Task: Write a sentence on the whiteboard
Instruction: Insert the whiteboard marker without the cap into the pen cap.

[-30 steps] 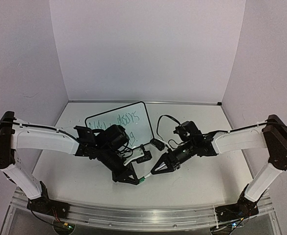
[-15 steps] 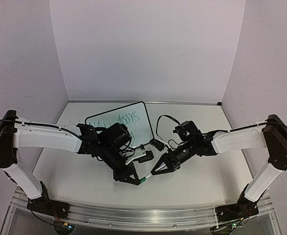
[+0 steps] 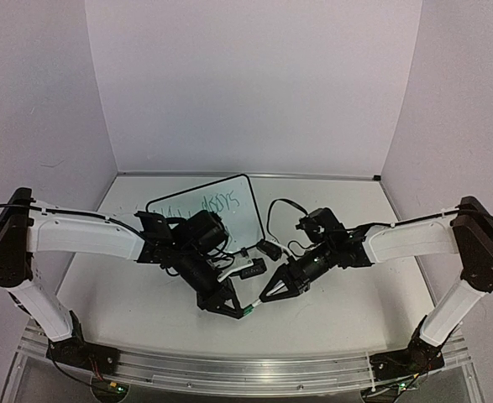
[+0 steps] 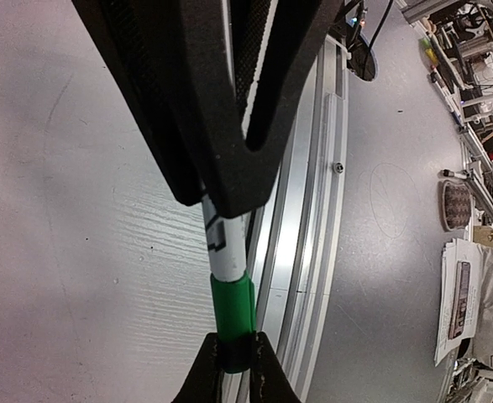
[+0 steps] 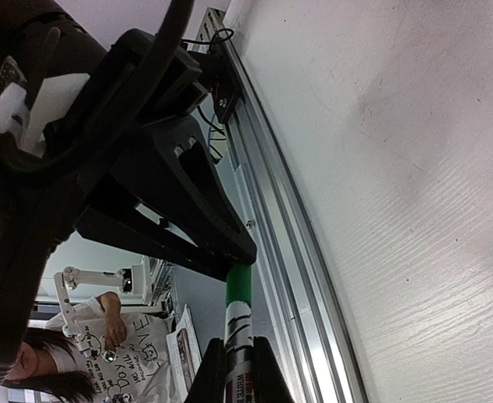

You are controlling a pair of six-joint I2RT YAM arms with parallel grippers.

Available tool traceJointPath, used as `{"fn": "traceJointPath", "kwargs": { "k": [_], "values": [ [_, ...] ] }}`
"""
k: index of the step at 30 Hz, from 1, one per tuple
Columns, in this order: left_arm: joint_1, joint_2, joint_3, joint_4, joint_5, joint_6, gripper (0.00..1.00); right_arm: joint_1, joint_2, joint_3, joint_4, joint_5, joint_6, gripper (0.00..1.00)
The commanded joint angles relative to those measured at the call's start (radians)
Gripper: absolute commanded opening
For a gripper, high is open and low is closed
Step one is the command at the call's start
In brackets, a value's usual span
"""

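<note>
The whiteboard, a glossy white rectangle with rounded corners and a thin black frame, lies at the far middle of the desk, turned slightly askew. The left arm's wrist covers its near left part. The sentence runs across the board's upper half in thin, slanted green strokes; any lower line is mostly hidden by that arm. Nearer the arm bases, the two claws meet tip to tip on one marker, a slim round barrel, white with black print. The left claw is pinched on the marker's smooth green end. The right claw is pressed together on the printed barrel just beside that green part. Each finger is a matte black wedge tapering to a narrow tip, with a finely gridded surface. The desk is white with a faint wood grain, and a ribbed aluminium rail edges its near side.
</note>
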Motion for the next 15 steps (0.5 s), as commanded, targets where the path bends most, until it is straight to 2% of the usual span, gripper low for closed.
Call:
{"fn": "traceJointPath", "kwargs": {
  "k": [1, 15],
  "values": [
    [0.000, 0.004, 0.099, 0.254, 0.050, 0.003, 0.00, 0.035, 0.007, 0.045, 0.055, -0.022, -0.019, 0.00],
    [0.001, 0.019, 0.114, 0.300, 0.042, 0.004, 0.00, 0.045, -0.002, 0.049, 0.056, -0.055, -0.017, 0.00]
  ]
}}
